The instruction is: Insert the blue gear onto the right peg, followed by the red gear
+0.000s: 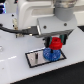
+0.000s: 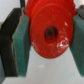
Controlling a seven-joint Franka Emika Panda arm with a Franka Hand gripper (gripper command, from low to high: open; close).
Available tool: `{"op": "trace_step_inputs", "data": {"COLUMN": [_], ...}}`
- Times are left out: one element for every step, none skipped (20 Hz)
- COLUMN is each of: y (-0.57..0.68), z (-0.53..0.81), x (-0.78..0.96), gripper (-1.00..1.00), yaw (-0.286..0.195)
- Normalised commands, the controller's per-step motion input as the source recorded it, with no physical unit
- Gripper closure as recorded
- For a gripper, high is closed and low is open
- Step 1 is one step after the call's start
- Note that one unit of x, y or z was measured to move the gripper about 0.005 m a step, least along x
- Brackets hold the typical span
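The blue gear (image 1: 50, 53) lies on the black-rimmed white plate (image 1: 35, 56), toward the exterior view's right end of it. Just above it hangs the red gear (image 1: 56, 44), held in my gripper (image 1: 56, 42). The wrist view is filled by the red gear (image 2: 49, 31), its centre hole facing the camera, with the teal finger pads (image 2: 22, 40) pressed on its rim from both sides. The right peg's dark tip sticks up through the blue gear. A slim dark post (image 1: 36, 58) stands on the plate's other half.
The plate rests on a glossy white table (image 1: 15, 70). The arm's white body (image 1: 35, 15) fills the upper part of the exterior view.
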Motion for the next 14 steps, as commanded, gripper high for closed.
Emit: {"op": "trace_step_inputs", "data": {"y": [-0.12,-0.11,-0.14,-0.15,-0.12,-0.03,-0.06,0.02,0.09,0.22,0.08,0.08,-0.07,0.12], "z": [-0.14,-0.16,-0.16,-0.14,-0.19,-0.09,-0.10,-0.10,-0.11,0.02,-0.01,0.00,-0.02,0.20], "x": [0.15,0.16,0.17,0.17,0.17,0.20,0.20,0.18,0.18,0.15,0.11,0.07,-0.01,-0.03], "gripper": [1.00,1.00,1.00,1.00,1.00,1.00,1.00,1.00,1.00,1.00,1.00,1.00,1.00,1.00], "yaw": [0.000,0.000,0.000,0.000,0.000,0.000,0.000,0.000,0.000,0.000,0.000,0.000,0.000,0.000]}}
